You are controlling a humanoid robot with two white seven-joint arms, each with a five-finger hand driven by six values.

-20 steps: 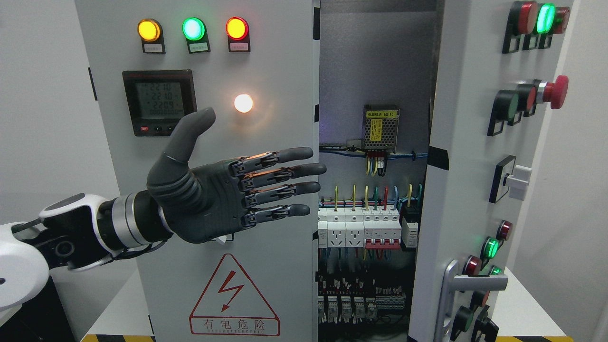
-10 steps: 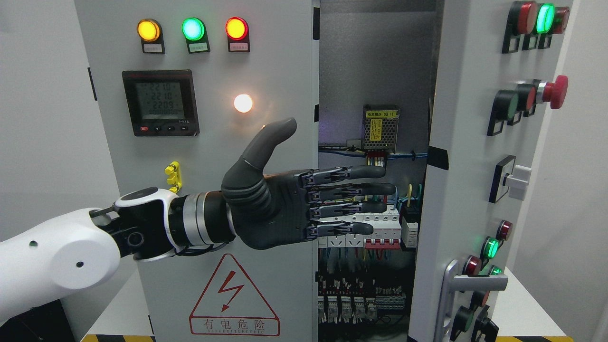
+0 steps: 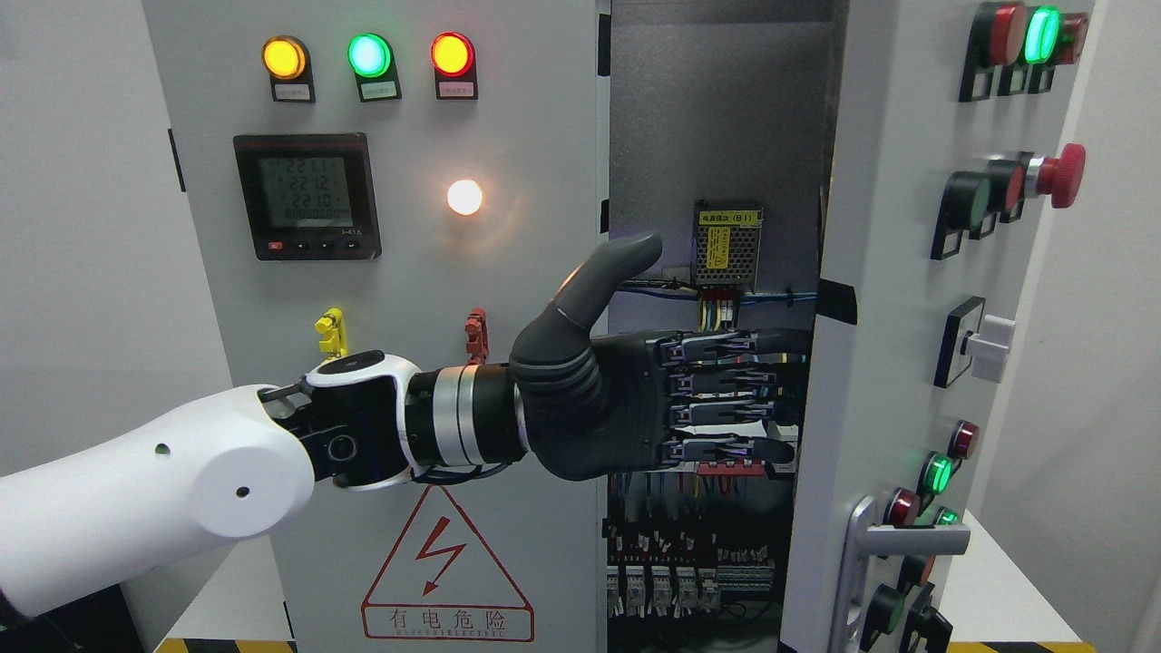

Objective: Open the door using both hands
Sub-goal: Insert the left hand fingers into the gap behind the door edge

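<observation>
A grey electrical cabinet fills the head view. Its left door (image 3: 408, 272) is closed and carries lamps and a meter. Its right door (image 3: 893, 299) stands ajar, swung toward me, with buttons and a silver handle (image 3: 893, 541) on its face. My left hand (image 3: 726, 399) reaches across the gap from the left, palm facing me, thumb up, fingers straight and spread. Its fingertips (image 3: 791, 343) end at the inner edge of the right door; whether they touch it I cannot tell. The hand holds nothing. No right arm shows.
Inside the gap sit a power supply (image 3: 727, 233), coloured wires and rows of breakers (image 3: 689, 580). A red mushroom button (image 3: 1061, 172) and a white switch (image 3: 984, 346) stick out of the right door. A white tabletop (image 3: 998, 589) runs under the cabinet.
My left arm has swept rightward from in front of the left door across the gap. The fingertips now reach the right door's inner edge. The door itself has not moved.
</observation>
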